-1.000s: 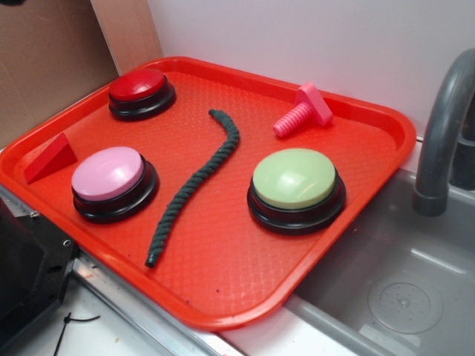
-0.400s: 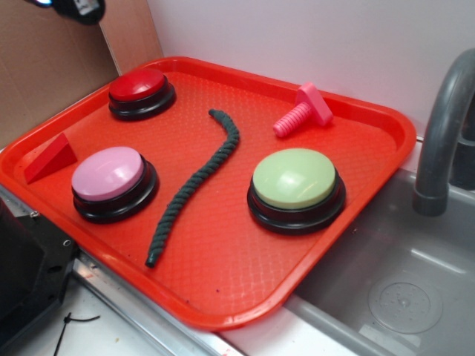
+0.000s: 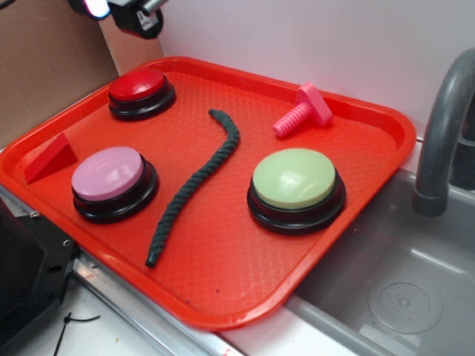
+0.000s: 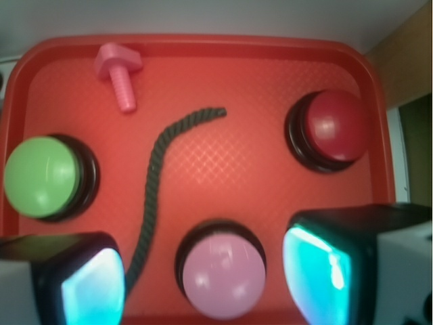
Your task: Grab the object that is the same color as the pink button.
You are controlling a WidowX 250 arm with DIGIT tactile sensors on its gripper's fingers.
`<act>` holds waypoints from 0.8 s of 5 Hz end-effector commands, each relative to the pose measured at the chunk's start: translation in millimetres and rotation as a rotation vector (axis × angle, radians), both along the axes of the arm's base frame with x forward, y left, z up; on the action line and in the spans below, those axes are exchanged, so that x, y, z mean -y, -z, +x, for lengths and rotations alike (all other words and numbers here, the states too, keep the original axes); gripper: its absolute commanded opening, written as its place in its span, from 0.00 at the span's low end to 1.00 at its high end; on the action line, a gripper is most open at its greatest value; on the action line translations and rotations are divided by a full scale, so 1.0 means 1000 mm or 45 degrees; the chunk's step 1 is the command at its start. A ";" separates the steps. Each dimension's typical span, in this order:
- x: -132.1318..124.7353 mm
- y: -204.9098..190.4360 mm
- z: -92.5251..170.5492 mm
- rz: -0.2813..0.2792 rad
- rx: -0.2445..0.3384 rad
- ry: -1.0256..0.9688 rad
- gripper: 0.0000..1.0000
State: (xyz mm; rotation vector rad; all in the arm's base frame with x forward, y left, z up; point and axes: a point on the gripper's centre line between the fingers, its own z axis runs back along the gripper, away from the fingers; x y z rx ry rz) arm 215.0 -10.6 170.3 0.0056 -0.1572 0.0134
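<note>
The object, a small bright pink toy bolt (image 3: 300,110) with a triangular head, lies on its side at the far right of the red tray (image 3: 245,267). In the wrist view the bolt (image 4: 120,74) is at the top left. The pink button (image 3: 110,178) sits at the tray's near left, and in the wrist view this button (image 4: 223,288) shows far below, between my fingers. My gripper (image 3: 122,11) hangs high over the tray's far left corner, well away from the bolt. The gripper (image 4: 206,274) is open and holds nothing.
A red button (image 3: 141,90) stands at the back left and a green button (image 3: 295,184) at the front right. A dark rope (image 3: 197,182) curves down the tray's middle. A red wedge (image 3: 50,157) lies at the left rim. A grey faucet (image 3: 445,126) and sink (image 3: 401,289) are to the right.
My gripper has come into the exterior view at the top left and moved rightward along the top edge. Nothing on the tray has moved.
</note>
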 end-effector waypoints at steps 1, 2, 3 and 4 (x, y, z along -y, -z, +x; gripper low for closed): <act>0.021 0.035 0.052 -0.052 0.024 0.145 1.00; 0.029 0.051 0.069 -0.015 0.051 0.166 1.00; 0.038 0.069 0.088 -0.033 0.010 0.227 1.00; 0.044 0.083 0.102 -0.028 0.009 0.231 1.00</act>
